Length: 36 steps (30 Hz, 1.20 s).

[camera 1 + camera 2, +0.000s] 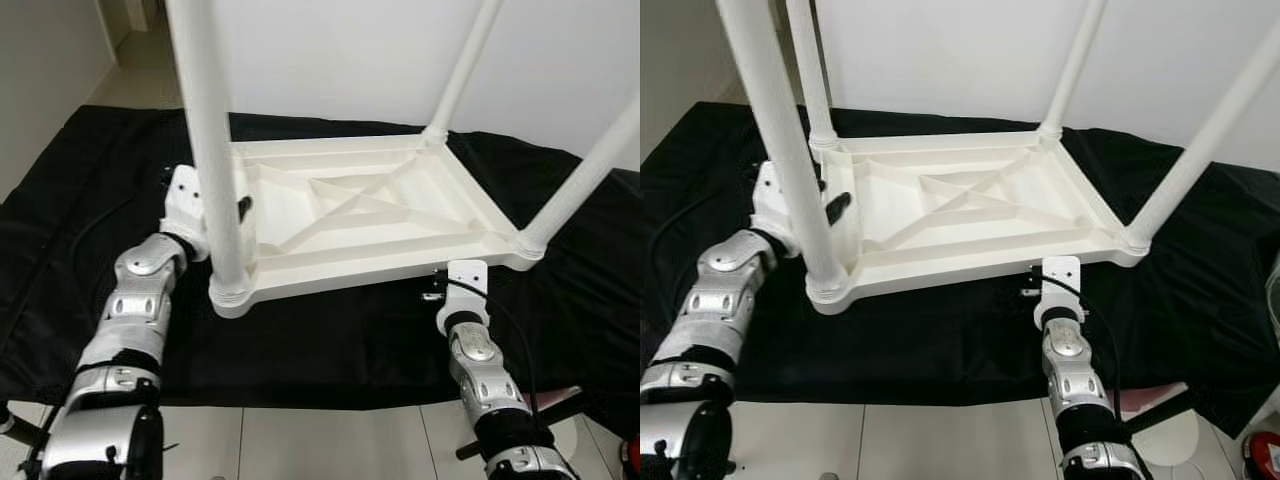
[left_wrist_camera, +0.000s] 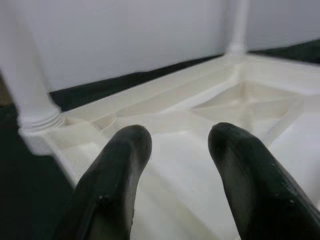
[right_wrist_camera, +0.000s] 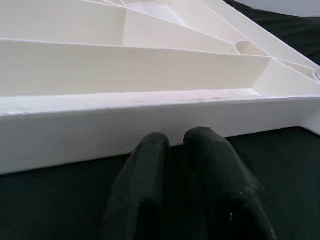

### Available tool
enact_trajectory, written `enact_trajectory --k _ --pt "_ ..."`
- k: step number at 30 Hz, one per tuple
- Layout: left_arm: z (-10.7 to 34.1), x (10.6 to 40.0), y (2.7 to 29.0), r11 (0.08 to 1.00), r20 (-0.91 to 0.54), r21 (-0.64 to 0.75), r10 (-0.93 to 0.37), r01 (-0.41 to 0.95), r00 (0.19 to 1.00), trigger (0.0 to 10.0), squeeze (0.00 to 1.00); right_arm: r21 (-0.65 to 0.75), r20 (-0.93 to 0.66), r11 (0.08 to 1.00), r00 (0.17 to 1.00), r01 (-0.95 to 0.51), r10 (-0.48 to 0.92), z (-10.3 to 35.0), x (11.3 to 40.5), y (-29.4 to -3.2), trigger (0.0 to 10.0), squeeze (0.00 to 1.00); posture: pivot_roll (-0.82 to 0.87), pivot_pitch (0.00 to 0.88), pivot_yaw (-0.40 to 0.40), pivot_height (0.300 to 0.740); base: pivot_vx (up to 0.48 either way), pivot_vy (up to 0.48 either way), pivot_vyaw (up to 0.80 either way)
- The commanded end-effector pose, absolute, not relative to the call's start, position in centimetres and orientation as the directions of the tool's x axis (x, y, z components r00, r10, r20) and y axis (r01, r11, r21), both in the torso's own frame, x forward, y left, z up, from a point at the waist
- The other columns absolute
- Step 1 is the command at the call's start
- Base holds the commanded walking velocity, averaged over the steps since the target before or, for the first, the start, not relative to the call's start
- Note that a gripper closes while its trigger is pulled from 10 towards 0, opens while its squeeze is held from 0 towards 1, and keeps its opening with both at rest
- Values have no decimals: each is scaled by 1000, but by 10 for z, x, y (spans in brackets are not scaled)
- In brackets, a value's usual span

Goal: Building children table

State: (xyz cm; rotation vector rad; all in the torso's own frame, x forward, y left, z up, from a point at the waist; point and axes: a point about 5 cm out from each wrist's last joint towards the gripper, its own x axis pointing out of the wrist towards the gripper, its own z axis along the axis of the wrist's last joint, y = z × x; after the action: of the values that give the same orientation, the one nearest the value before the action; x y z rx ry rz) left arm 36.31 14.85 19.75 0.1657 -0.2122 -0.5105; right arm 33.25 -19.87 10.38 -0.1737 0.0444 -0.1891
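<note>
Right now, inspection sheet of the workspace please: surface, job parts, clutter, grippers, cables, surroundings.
Surface: black cloth spread over a table, pale floor below.
Job's things: white table top lying upside down, four legs standing up from its corners.
Clutter: nothing seen on the cloth; a red thing at the floor's edge.
Grippers: left gripper open over the table top's ribbed underside; right gripper shut, at the near rim.
Cables: black cable along the right arm.
Surroundings: white wall behind.
</note>
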Motion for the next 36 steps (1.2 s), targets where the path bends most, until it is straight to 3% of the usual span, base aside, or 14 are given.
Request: enact_trajectory --k 1,2,3,4,5,6,7,8,15,30,36 --pt "189 350 116 674 103 215 -736 707 669 10000 0 -181 -43 960 973 214 -225 101 332 -208 10000 0 67 88 -51 740 0 0 0" --pt "185 341 103 612 106 209 -790 763 604 10000 0 -182 -48 958 971 222 -234 101 334 -210 10000 0 67 88 -51 740 0 0 0" --pt "185 341 103 612 106 209 -790 763 604 10000 0 -182 -48 958 971 222 -234 101 334 -210 10000 0 67 88 -51 740 0 0 0" --pt "182 332 93 543 104 200 -839 815 534 10000 0 -184 -51 955 968 231 -244 101 336 -213 10000 0 64 90 -47 740 0 0 0" --pt "182 332 93 543 104 200 -839 815 534 10000 0 -184 -51 955 968 231 -244 101 336 -213 10000 0 64 90 -47 740 0 0 0" --pt "178 320 83 471 104 202 -882 859 459 10000 0 -186 -53 951 964 247 -260 102 339 -217 10000 0 63 92 -44 740 0 0 0" --pt "178 320 83 471 104 202 -882 859 459 10000 0 -186 -53 951 964 247 -260 102 339 -217 10000 0 63 92 -44 740 0 0 0" --pt "174 301 68 370 110 202 -929 907 354 10000 0 -179 -62 948 958 264 -279 104 345 -222 10000 0 64 94 -41 740 0 0 0" --pt "175 278 51 260 124 168 -963 951 241 10000 0 -148 -76 957 962 250 -263 110 356 -223 10000 0 67 95 -40 740 0 0 0" --pt "186 263 38 241 160 139 -963 961 218 10000 0 -113 -145 987 981 115 -131 122 379 -203 10000 0 70 84 -37 740 0 0 0" --pt "190 258 37 224 156 131 -967 966 203 10000 0 -133 -181 991 983 3 -27 123 386 -182 10000 0 72 85 -35 740 0 0 0"
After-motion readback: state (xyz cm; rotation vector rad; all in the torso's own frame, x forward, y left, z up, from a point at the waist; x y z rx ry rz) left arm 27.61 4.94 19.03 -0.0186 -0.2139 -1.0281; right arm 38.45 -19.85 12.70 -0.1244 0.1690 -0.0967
